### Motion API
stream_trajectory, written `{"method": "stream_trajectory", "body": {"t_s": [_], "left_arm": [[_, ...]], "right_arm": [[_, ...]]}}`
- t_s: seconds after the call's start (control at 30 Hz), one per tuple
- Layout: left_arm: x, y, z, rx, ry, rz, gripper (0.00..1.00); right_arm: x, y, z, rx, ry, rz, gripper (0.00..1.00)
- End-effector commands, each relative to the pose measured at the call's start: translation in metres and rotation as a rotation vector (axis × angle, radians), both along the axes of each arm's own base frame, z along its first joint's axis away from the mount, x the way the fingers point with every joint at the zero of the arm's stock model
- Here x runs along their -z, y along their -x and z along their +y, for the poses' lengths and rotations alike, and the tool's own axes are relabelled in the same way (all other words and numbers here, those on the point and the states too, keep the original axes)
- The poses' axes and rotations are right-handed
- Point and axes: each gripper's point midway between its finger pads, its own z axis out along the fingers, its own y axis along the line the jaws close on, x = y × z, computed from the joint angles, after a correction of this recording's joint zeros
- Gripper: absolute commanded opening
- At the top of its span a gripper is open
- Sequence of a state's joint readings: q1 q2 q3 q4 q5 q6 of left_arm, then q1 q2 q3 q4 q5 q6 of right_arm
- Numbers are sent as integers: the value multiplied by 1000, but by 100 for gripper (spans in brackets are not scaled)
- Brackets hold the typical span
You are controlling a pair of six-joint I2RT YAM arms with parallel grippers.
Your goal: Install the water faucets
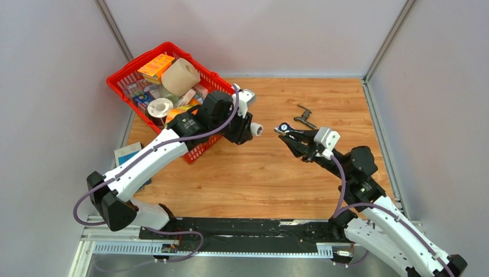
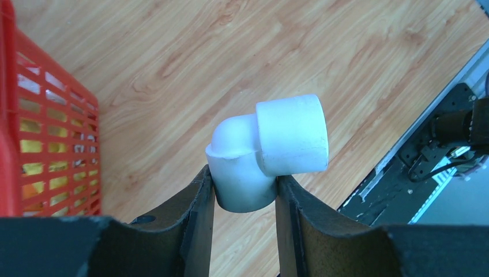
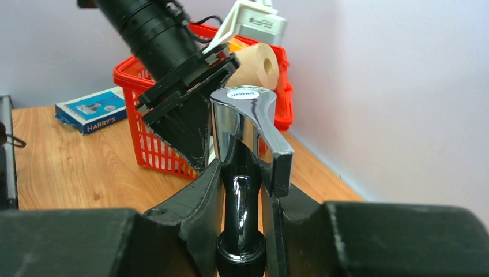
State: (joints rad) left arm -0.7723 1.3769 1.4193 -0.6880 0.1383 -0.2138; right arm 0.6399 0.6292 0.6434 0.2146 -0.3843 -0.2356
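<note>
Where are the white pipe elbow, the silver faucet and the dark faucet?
white pipe elbow (image 2: pixel 291 135): left wrist view, on its wide socket end.
silver faucet (image 3: pixel 242 115): right wrist view, on its shiny handle.
dark faucet (image 1: pixel 304 117): top external view, on its middle.

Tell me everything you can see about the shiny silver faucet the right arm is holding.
The silver faucet is a small tap of polished, mirror-bright metal. On top sits a handle with a round cap bearing small lettering; below, a slim stem runs down between the fingers. The right gripper is shut on that stem, one black finger each side. It hangs in the air above the wooden table, handle end toward the white elbow fitting in the left gripper, with a gap between them.
</note>
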Motion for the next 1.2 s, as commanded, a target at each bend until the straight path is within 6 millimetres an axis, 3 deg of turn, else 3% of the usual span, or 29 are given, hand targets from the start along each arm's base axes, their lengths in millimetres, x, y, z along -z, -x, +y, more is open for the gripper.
{"method": "stream_trajectory", "body": {"t_s": [0.0,0.23,0.43,0.8,1.17], "left_arm": [[-8,5,25,63,-91,-35,0],[7,7,40,92,-148,-13,0],[6,26,39,163,-71,49,0],[-1,44,37,230,-43,119,0],[-7,51,23,275,-6,228,0]], "right_arm": [[-19,15,21,-132,93,-201,0],[6,9,57,-180,273,-263,0],[36,0,77,-187,378,-286,0],[53,-7,77,-139,442,-316,0],[71,3,80,-152,467,-319,0]]}}
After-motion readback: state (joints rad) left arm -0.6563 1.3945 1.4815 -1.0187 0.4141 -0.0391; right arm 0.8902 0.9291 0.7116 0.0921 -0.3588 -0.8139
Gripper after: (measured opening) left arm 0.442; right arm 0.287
